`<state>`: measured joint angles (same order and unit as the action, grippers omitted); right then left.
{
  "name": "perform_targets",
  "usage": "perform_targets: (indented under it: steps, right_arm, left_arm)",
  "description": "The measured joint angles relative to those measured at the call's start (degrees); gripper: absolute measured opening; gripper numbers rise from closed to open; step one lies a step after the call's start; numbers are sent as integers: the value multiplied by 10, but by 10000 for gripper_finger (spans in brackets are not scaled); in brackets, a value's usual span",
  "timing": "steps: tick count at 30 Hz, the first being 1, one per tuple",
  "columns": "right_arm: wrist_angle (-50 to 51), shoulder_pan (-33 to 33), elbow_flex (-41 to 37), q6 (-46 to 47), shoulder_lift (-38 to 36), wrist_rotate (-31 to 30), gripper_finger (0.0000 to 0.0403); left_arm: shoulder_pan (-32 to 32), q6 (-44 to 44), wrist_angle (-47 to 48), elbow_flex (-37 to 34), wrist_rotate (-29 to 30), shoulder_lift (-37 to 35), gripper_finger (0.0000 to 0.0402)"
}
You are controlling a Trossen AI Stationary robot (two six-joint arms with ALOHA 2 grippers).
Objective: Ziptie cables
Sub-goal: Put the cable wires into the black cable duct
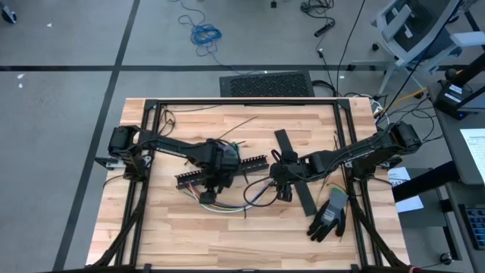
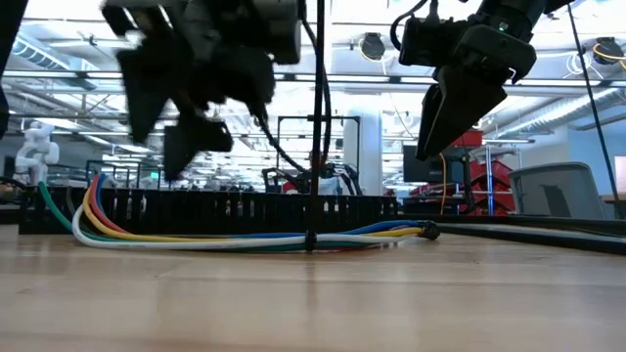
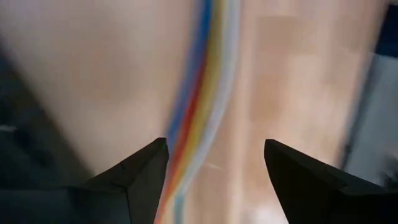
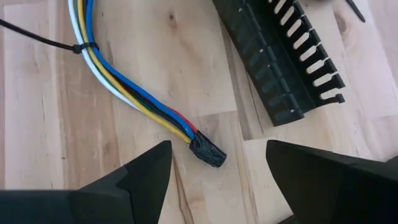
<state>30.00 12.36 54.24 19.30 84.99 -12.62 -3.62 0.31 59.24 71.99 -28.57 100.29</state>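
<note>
Two open grippers — left gripper [image 3: 214,177], right gripper [image 4: 217,180] — above cables [image 4: 134,93].

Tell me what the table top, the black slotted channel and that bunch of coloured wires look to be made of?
The table top looks like pale wood, matt: grain, a knot and plank seams show. The black slotted channel seems to be moulded plastic, dull black, with thin, even fingers along its edge. The coloured wires look plastic-sheathed, smooth with a slight sheen, bending softly; a thin black tie, probably plastic, cinches them.
</note>
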Motion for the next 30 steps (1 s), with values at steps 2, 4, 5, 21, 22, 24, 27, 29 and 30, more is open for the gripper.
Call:
perform_targets:
  steps: [2, 4, 5, 21, 22, 24, 27, 29, 30]
  right_arm:
    - [1, 0, 0, 10, 0, -8, 254]
    - [0, 0, 0, 12, 0, -9, 254]
    - [1, 0, 0, 12, 0, -9, 254]
    - [-2, 0, 0, 28, 0, -10, 254]
    - [-3, 0, 0, 30, 0, -10, 254]
    - [-3, 0, 0, 36, 0, -10, 254]
    - [-7, 0, 0, 38, 0, -11, 254]
    - [-15, 0, 0, 34, 0, -11, 254]
    - [-21, 0, 0, 29, 0, -11, 254]
  left_arm:
    - [-12, 39, 8, 0, -39, -24, 266]
    - [-33, 62, 6, -5, -16, -55, 266]
    - [-45, 62, 11, -12, 26, -65, 266]
    - [-173, 44, -114, -84, 227, -75, 266]
    - [-171, 29, -116, -84, 227, -75, 266]
    - [-166, -5, -116, -84, 226, -75, 266]
    - [-165, 6, -127, -84, 231, -75, 266]
    - [-163, 5, -166, -95, 231, -75, 266]
    - [-163, 1, -185, -105, 230, -75, 266]
